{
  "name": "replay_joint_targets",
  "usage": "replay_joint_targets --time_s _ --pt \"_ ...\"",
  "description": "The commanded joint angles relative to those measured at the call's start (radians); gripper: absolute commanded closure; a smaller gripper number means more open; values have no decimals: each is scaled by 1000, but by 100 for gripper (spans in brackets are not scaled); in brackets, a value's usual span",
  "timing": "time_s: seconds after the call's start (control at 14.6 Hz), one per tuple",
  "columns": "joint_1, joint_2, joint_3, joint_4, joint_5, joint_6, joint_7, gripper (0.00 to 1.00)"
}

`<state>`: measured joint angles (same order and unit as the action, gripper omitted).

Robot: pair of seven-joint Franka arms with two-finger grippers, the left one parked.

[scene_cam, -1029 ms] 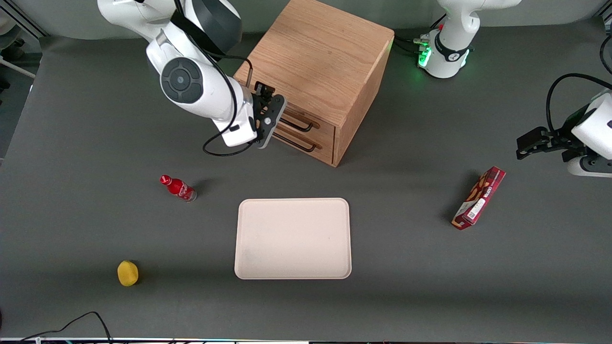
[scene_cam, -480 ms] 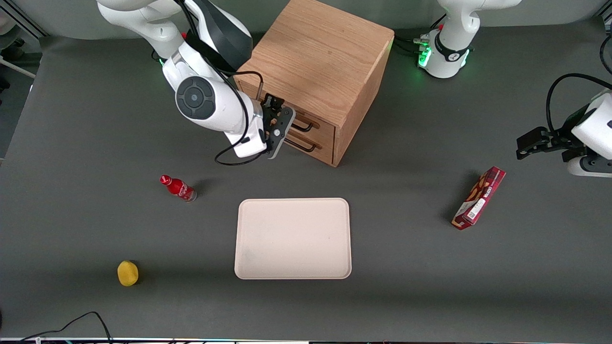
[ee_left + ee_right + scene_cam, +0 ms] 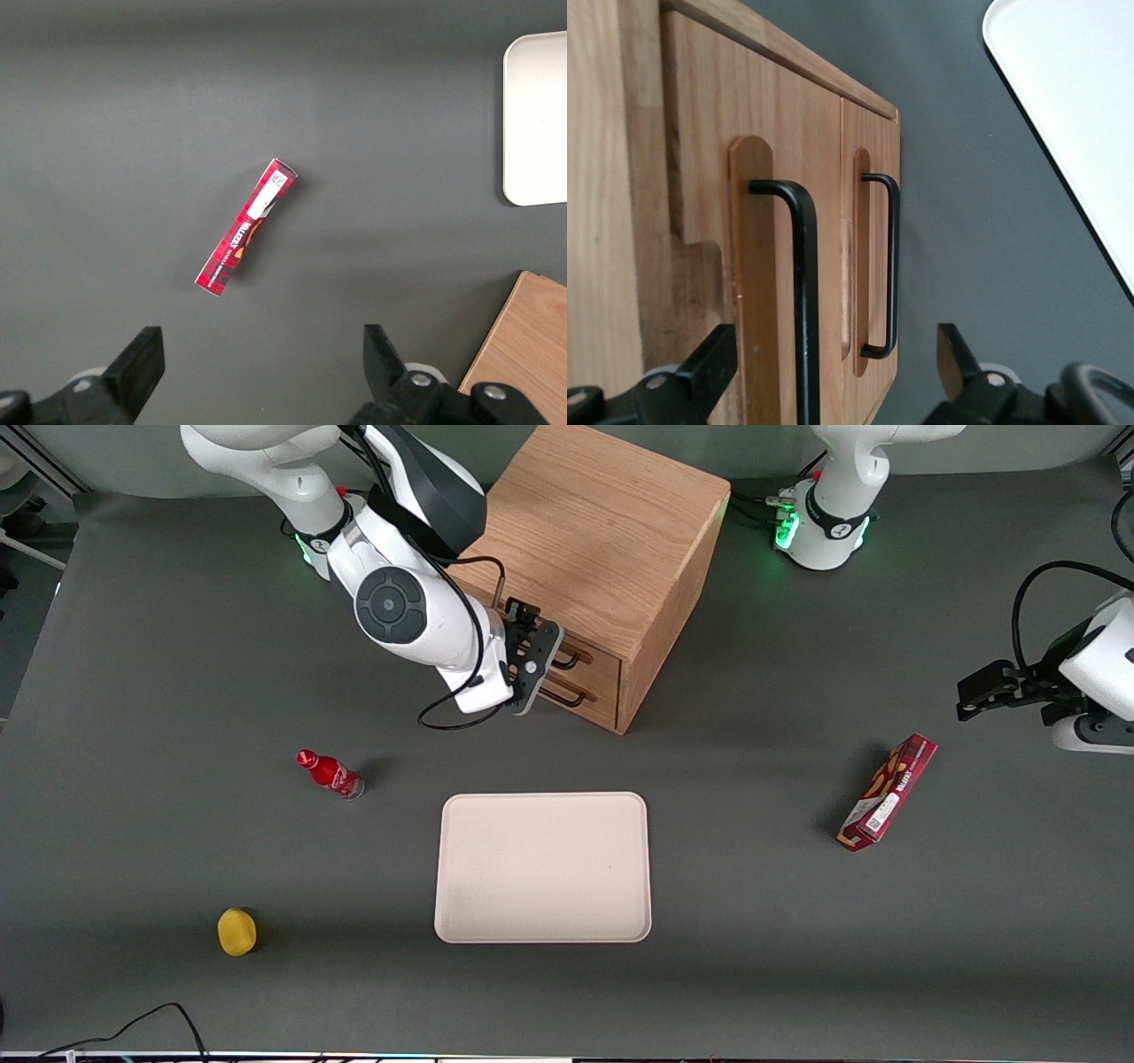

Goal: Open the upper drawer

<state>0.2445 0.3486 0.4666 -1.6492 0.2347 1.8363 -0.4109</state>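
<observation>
The oak cabinet [image 3: 602, 522] stands far from the front camera, its two drawers both shut. The upper drawer [image 3: 604, 657] has a light wood front [image 3: 700, 142] and a long black wire handle [image 3: 803, 292]. The lower drawer's handle [image 3: 891, 266] lies just beneath it. My gripper [image 3: 538, 662] hangs right in front of the drawer fronts at the upper handle's height. In the right wrist view the gripper [image 3: 831, 372] is open. The upper handle's bar runs between its black fingers [image 3: 709, 363], which are apart from it.
A cream tray [image 3: 542, 866] lies in front of the cabinet, nearer the camera. A red bottle [image 3: 330, 773] and a yellow fruit [image 3: 236, 932] lie toward the working arm's end. A red snack box [image 3: 888, 792] lies toward the parked arm's end.
My gripper has slid along the drawer fronts toward the parked arm's end and dropped slightly, closing in on the upper handle. Both drawers stay shut.
</observation>
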Motion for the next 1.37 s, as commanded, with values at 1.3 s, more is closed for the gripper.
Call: replay_joint_targets --time_s 1.3 --pt "27 -2 -6 -104 -38 132 17 0"
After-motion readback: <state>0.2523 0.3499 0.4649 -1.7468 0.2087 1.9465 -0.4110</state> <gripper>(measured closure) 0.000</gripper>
